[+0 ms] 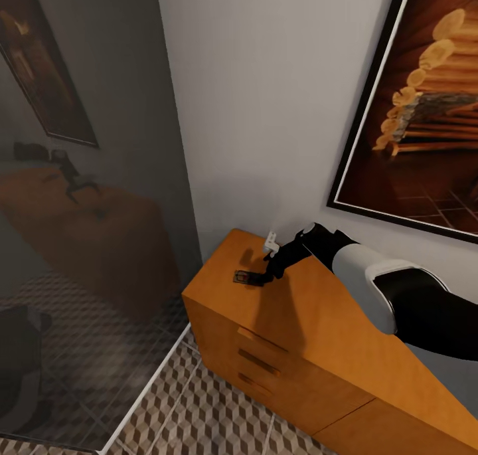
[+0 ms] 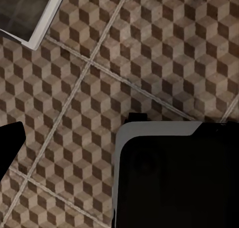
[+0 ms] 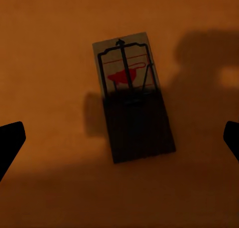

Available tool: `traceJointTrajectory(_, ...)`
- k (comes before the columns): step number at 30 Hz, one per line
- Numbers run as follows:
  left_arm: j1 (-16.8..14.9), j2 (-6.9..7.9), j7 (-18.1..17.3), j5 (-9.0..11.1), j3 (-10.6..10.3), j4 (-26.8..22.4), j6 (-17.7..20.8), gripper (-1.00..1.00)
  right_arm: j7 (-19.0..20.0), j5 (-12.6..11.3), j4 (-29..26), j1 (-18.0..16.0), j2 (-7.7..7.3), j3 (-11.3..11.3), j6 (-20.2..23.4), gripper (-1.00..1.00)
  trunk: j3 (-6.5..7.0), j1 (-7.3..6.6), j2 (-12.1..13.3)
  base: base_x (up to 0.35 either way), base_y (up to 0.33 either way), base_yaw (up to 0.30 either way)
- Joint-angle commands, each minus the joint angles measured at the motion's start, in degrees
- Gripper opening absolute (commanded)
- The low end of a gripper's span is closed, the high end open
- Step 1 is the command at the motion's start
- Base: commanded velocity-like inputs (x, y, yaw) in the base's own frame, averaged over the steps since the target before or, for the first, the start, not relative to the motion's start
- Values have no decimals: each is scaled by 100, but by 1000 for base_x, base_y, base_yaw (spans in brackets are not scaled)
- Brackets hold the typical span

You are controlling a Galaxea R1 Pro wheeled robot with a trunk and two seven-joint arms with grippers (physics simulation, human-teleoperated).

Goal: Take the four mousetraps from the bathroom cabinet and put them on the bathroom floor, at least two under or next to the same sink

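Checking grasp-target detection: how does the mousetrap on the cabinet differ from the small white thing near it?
Mousetrap lies flat; white object stands up. Mousetrap is tan with dark bars and a red mark; white object is plain white. Mousetrap sits farther from the wall than the white object. Only the mousetrap rests on the cabinet top; the white object is part of the right arm.

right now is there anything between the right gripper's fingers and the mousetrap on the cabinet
Nothing. In the right wrist view the mousetrap lies flat on the cabinet top, with bare shadowed wood between it and each of the fingertips on the right gripper.
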Motion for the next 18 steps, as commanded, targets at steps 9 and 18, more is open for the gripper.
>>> traceJointTrajectory(9,-11,-2,4,51,-51,24,-38,100,19,-53,-13,7,-3,42,55,100,-46,2,-8,0,0,0)
traceJointTrajectory(18,-10,-4,3,52,-51,29,-37,100,19,-53,-14,7,-10,37,51,100,-92,2,-8,0,0,0)
